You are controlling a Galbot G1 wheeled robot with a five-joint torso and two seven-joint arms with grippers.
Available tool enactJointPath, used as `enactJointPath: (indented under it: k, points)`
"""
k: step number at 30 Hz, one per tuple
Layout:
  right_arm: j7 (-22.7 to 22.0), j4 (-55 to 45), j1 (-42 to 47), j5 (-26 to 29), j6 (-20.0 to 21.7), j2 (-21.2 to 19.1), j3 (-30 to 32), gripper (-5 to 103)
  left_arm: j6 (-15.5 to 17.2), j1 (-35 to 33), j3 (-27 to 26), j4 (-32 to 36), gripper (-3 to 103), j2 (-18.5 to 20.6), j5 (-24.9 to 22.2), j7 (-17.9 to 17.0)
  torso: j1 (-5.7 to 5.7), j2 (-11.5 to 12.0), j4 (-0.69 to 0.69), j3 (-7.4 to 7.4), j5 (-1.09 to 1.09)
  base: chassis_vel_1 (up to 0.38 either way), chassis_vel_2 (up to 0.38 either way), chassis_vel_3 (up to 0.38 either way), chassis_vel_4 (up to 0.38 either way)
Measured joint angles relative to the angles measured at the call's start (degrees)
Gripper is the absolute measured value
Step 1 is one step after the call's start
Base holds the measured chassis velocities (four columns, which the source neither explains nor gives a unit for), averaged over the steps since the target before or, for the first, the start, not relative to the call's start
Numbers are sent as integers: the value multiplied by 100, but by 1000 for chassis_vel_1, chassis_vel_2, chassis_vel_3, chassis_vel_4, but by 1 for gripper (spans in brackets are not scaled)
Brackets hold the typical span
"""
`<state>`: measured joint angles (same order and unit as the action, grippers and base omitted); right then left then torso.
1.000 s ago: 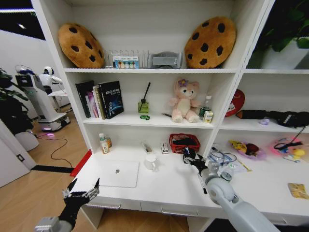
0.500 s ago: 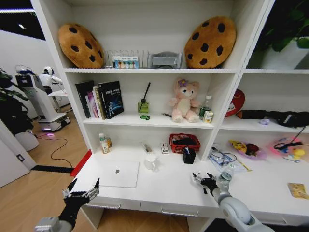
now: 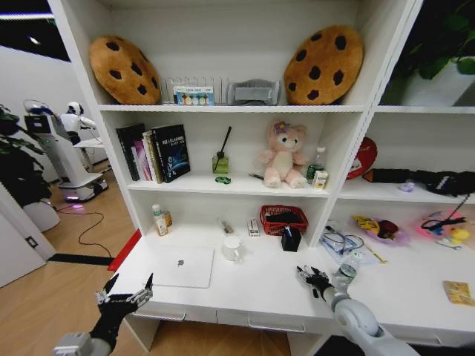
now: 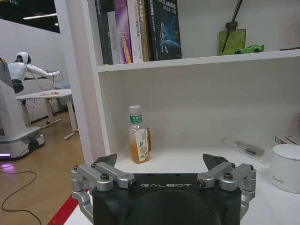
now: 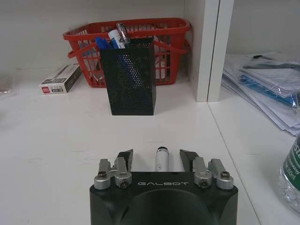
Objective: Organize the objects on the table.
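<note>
straddling a pen [image 5: 161,158] on the table [image 5: 56,140], right gripper [image 5: 157,158] marked "galbot", fingers apart; left gripper [image 4: 168,165] idle, wide open.

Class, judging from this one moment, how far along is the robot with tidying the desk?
Done: the black mesh holder already has pens in it. In hand: the right gripper sits open around a pen lying on the desk. Left: laptop and bottle unmoved; left gripper idle, open.
</note>
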<state>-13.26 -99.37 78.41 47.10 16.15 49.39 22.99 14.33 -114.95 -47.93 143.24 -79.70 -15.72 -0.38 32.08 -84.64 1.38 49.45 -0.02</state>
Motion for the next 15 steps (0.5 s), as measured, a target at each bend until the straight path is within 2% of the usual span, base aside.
enactJointPath:
  k: [1, 2, 4, 6, 7, 8, 10, 11, 13, 15]
  points:
    - [5, 10, -13, 5, -1, 0, -8, 51, 0, 0, 0, 0, 100, 0, 0, 0, 0, 0, 0, 0, 0, 0, 0, 0, 0]
    - [5, 10, -13, 5, -1, 0, -8, 51, 0, 0, 0, 0, 100, 0, 0, 0, 0, 0, 0, 0, 0, 0, 0, 0, 0]
    - [11, 3, -24, 7, -2, -2, -18, 41, 0, 0, 0, 0, 100, 0, 0, 0, 0, 1, -1, 0, 1, 0, 0, 0, 0]
    - [11, -4, -24, 8, -2, -3, -19, 41, 0, 0, 0, 0, 100, 0, 0, 0, 0, 1, -1, 0, 2, 0, 0, 0, 0]
    - [12, -23, -24, 8, -1, -4, -20, 30, 0, 0, 0, 0, 100, 0, 0, 0, 0, 2, -1, 0, 2, 0, 0, 0, 0]
    - [12, -23, -24, 8, -1, -4, -20, 30, 0, 0, 0, 0, 100, 0, 0, 0, 0, 2, -1, 0, 2, 0, 0, 0, 0]
    - [11, -47, -30, 13, -5, -7, -21, 18, 0, 0, 0, 0, 100, 0, 0, 0, 1, 2, 0, 1, 3, 0, 0, 0, 0]
    - [11, -47, -30, 13, -5, -7, -21, 18, 0, 0, 0, 0, 100, 0, 0, 0, 1, 2, 0, 1, 3, 0, 0, 0, 0]
    - [14, -47, -33, 14, -18, -13, -21, 12, 0, 0, 0, 0, 100, 0, 0, 0, 1, 2, -1, 1, 3, 0, 0, 0, 0]
    - [15, -46, -34, 12, -23, -14, -21, 11, 0, 0, 0, 0, 100, 0, 0, 0, 1, 2, -1, 1, 3, 0, 0, 0, 0]
